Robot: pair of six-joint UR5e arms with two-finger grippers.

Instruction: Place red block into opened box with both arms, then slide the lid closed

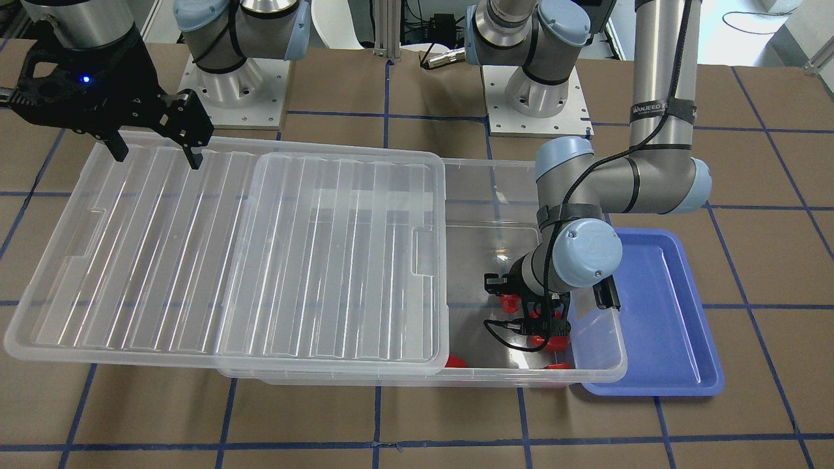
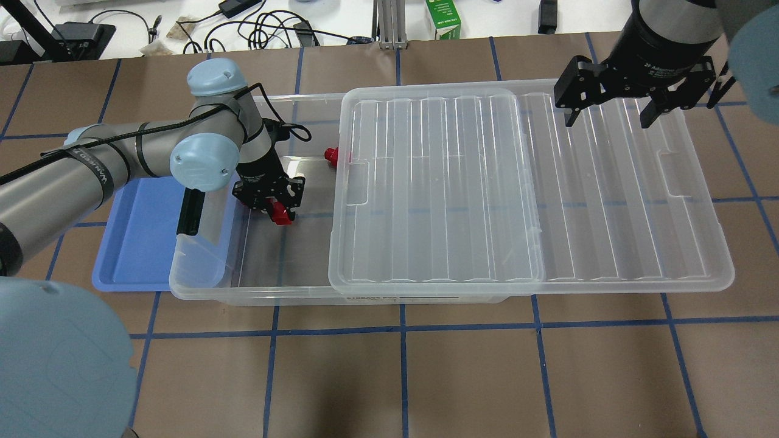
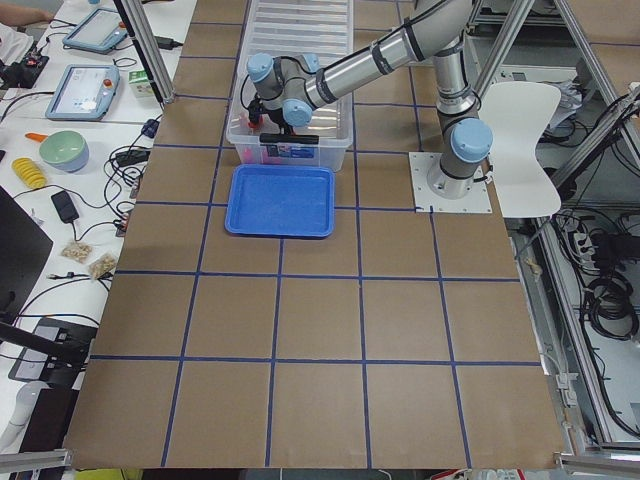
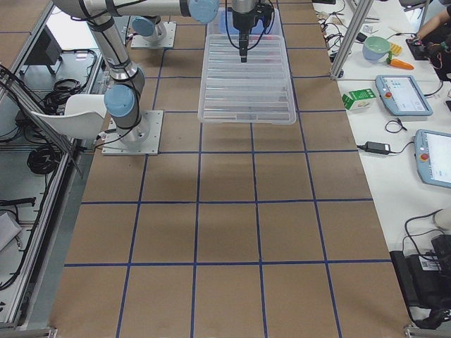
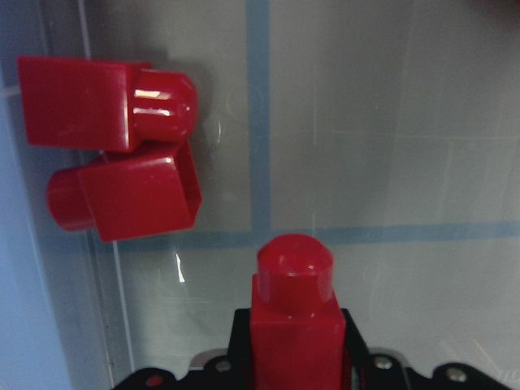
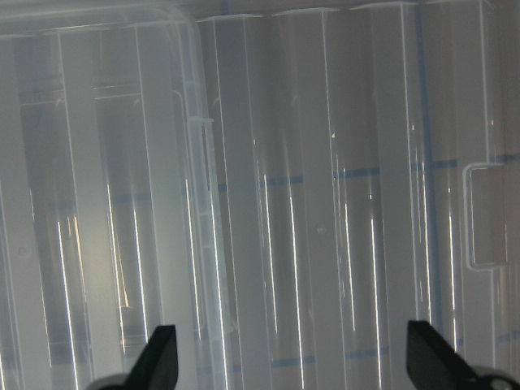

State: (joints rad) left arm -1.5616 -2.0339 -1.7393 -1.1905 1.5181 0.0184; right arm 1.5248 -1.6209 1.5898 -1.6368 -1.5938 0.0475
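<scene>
The clear box [image 2: 255, 296] lies lengthwise on the table. Its ribbed lid [image 2: 438, 194] is slid toward my right, so the box's left end is uncovered. My left gripper [image 2: 271, 199] is down inside that uncovered end, shut on a red block [image 5: 292, 317] whose stub points away from the wrist. Two other red blocks [image 5: 122, 162] lie together on the box floor near the end wall. One more red block [image 2: 331, 156] sits by the lid's edge. My right gripper [image 2: 608, 115] hangs open over the lid's [image 6: 325, 203] overhanging far part, with nothing between its fingers.
A shallow blue tray [image 2: 137, 243] sits against the box's left end, under my left forearm. A green carton [image 2: 443, 18] and cables lie beyond the table's far edge. Brown table surface with blue grid lines stretches in front of the box.
</scene>
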